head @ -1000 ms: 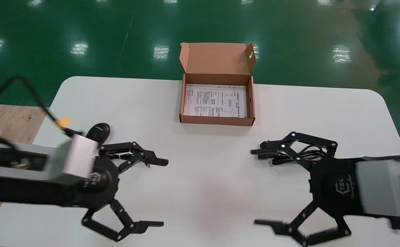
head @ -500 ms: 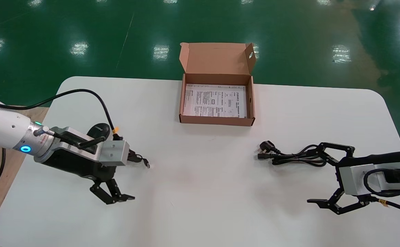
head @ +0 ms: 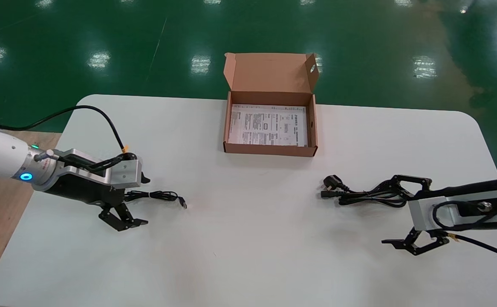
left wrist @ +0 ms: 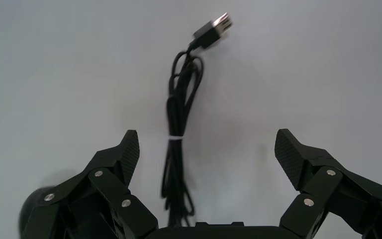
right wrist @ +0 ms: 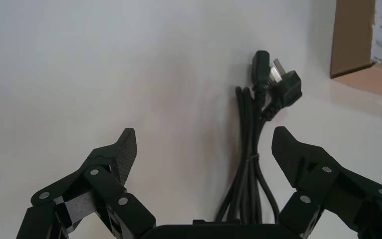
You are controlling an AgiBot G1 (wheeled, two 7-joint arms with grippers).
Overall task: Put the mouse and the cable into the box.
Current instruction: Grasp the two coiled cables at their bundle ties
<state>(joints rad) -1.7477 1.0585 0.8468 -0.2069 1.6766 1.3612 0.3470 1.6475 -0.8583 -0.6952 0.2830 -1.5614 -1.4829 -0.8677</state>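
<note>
While both arms hang low over the white tabletop (head: 248,256), the open cardboard box (head: 270,150) sits at its far middle edge with a printed sheet (head: 267,125) lying flat inside. The left end effector (left wrist: 207,144), jaws spread wide, is poised near the tabletop's left side; the right end effector (right wrist: 204,137), equally open, is near the right side. The black cable (head: 368,195) lies bundled on the tabletop between the right jaws, its plug (right wrist: 283,82) pointing toward the box. The mouse (left wrist: 25,224) appears only as a dark shape beside the left wrist, its thin cord (head: 159,196) running out between the left jaws.

The step in hand looks like the first grasps. The right arm would do best to close across the bundle at its tie (right wrist: 251,157), where the strands are gathered. The left likely needs to shift onto the mouse body rather than pinch the cord alone. Each load should clear the box's front wall.
</note>
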